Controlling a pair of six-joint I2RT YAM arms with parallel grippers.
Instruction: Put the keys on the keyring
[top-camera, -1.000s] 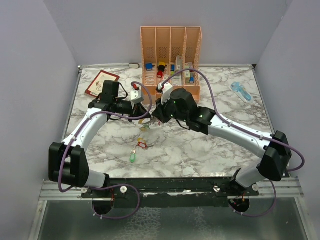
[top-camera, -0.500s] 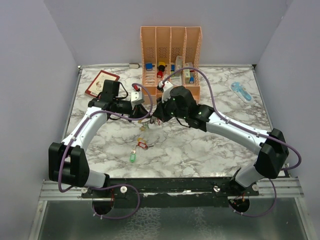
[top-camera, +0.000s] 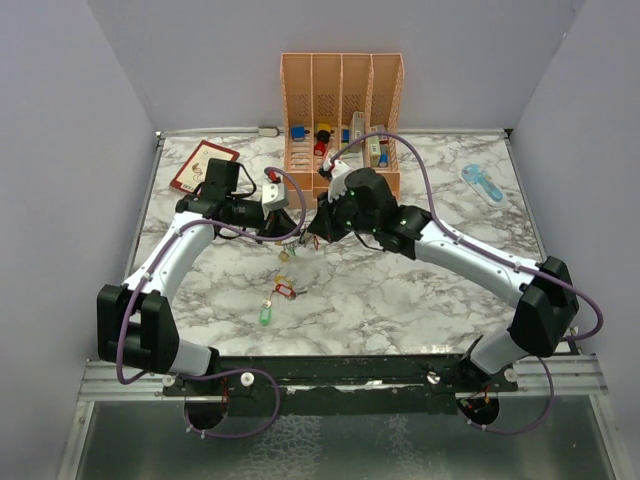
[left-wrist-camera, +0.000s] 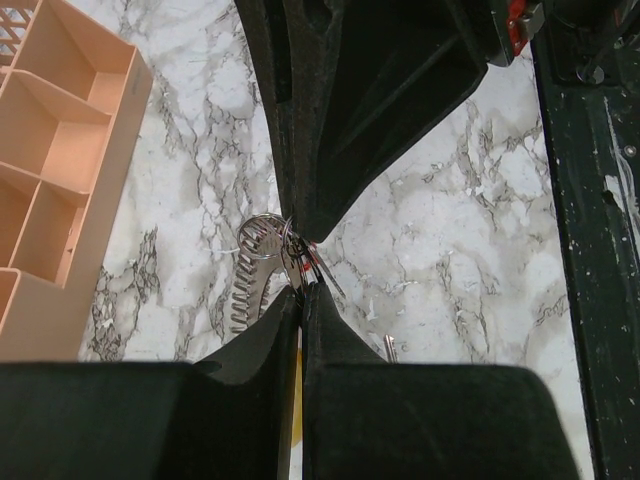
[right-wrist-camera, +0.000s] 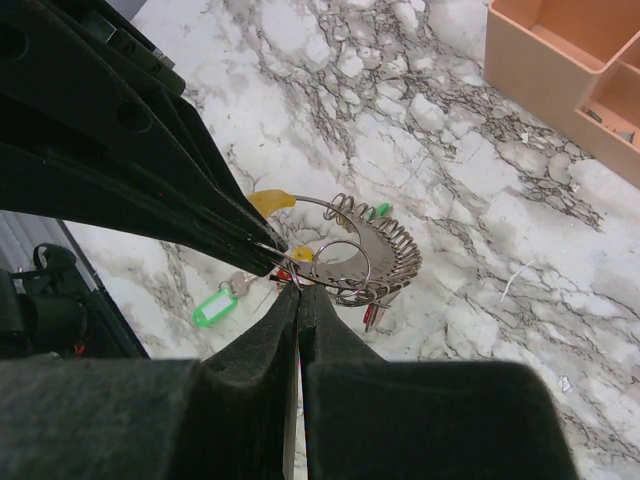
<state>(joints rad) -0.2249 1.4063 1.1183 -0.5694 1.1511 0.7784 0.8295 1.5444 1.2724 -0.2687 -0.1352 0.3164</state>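
Seen from above, the two arms meet over the middle of the marble surface (top-camera: 380, 300). Each reaches in from its base with the elbow bowed outward and the wrist turned inward. The left tool (top-camera: 293, 226) and right tool (top-camera: 313, 234) stand tip to tip, just in front of the peach organizer (top-camera: 343, 100). Only this view shows the keys as a whole. They trail from the tools toward the near edge: a yellow tag (top-camera: 283, 256), a red tag (top-camera: 285, 291) and a green tag (top-camera: 265, 316). The metalwork is too small to read there. A red card (top-camera: 203, 166) lies at the far left.

The wrist cameras fill that in. The left one shows the keyring (left-wrist-camera: 262, 236), a thin silver loop with a wire coil (left-wrist-camera: 243, 292) on it, held up off the surface. The left tool's fingers are clenched on its wire, and the right tool's tip touches it from the opposite side. The right camera shows the right tool clenched too, at the edge of a small round loop. I cannot tell whether it pinches that loop or a key.
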